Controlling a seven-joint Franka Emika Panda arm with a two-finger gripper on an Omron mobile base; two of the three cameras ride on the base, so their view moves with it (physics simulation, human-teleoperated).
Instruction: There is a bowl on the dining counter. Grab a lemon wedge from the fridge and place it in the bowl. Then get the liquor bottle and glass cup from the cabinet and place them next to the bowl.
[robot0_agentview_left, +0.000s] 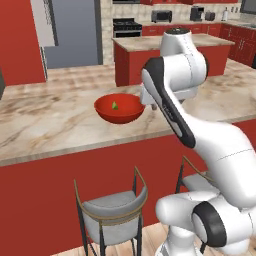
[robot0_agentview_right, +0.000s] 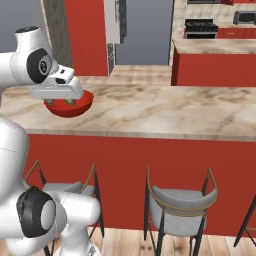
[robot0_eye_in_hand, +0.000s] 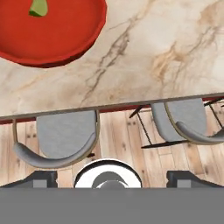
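On the worktop (robot0_agentview_left: 50, 125), the marbled dining counter with its plain red front, the bowl (robot0_agentview_left: 119, 108) sits toward the near edge, and the lemon wedge (robot0_agentview_left: 115, 105) lies inside it. Just right of the bowl and above the worktop hangs the gripper (robot0_eye_in_hand: 112, 177), its jaws spread wide and empty. In the hand view, two grey stools (robot0_eye_in_hand: 59, 142) stand on the wooden floor (robot0_eye_in_hand: 122, 140) by the counter's near side. The fridge (robot0_agentview_left: 75, 32) stands far behind.
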